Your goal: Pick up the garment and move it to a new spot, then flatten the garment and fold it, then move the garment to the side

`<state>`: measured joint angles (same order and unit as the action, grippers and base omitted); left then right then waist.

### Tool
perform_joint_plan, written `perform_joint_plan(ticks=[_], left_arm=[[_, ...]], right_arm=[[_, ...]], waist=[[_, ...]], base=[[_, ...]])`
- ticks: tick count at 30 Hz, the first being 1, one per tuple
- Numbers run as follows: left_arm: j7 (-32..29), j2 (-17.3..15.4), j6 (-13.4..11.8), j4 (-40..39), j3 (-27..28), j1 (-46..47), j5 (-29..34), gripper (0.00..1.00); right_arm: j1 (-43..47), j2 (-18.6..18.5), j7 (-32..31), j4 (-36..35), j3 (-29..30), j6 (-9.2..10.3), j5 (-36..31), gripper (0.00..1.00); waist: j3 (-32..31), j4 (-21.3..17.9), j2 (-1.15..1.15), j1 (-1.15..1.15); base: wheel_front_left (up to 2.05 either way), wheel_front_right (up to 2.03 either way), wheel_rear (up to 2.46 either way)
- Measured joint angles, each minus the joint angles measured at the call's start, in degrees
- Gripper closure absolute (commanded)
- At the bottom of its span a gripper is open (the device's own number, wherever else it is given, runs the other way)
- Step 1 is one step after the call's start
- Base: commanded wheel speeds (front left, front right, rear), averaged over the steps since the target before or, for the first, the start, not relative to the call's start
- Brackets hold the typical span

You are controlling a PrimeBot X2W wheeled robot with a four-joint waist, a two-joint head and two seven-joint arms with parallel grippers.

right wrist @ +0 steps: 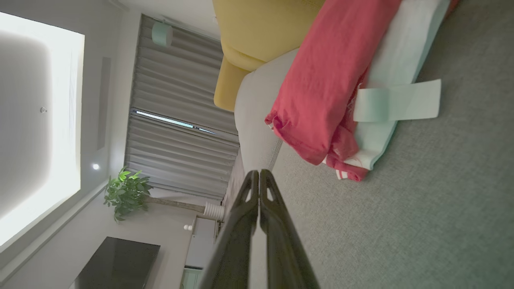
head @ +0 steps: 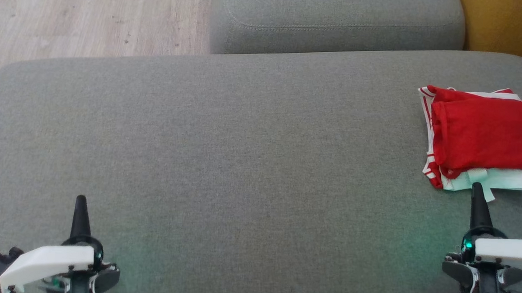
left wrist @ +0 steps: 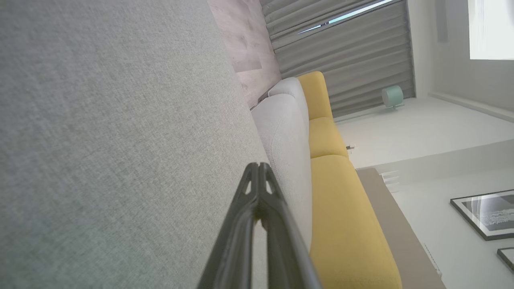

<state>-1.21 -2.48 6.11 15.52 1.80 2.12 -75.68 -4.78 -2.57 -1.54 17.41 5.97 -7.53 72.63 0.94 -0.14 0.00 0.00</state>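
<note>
The garment (head: 486, 137), red with white stripes and a pale mint part, lies folded at the far right of the grey sofa seat (head: 242, 154). The right wrist view shows the same garment (right wrist: 325, 80) up close, a pale strip sticking out of it. My right gripper (head: 477, 187) is shut and empty, its tips just short of the garment's near edge; its fingertips (right wrist: 259, 173) meet. My left gripper (head: 81, 199) is shut with nothing in it over bare seat at the lower left, and in the left wrist view the left gripper (left wrist: 258, 165) points along the cushion.
Another grey seat section lies beyond the seat. Wooden floor (head: 68, 9) lies beyond the seat's far left edge. A yellow sofa (left wrist: 337, 208) adjoins the grey one at the right. The wide middle of the seat is bare fabric.
</note>
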Motion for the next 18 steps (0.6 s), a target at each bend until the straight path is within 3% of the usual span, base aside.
perform_joint_plan(ticks=[18], left_arm=[[-2.87, 0.0, 0.52, 0.1, 1.67, 1.07, -9.8, 1.0]], right_arm=[[0.03, 0.0, -2.81, -0.46, 0.88, 0.0, 11.61, 1.0]], waist=[[-0.48, 0.09, 0.0, 0.0]], base=[[0.0, 0.0, 0.0]])
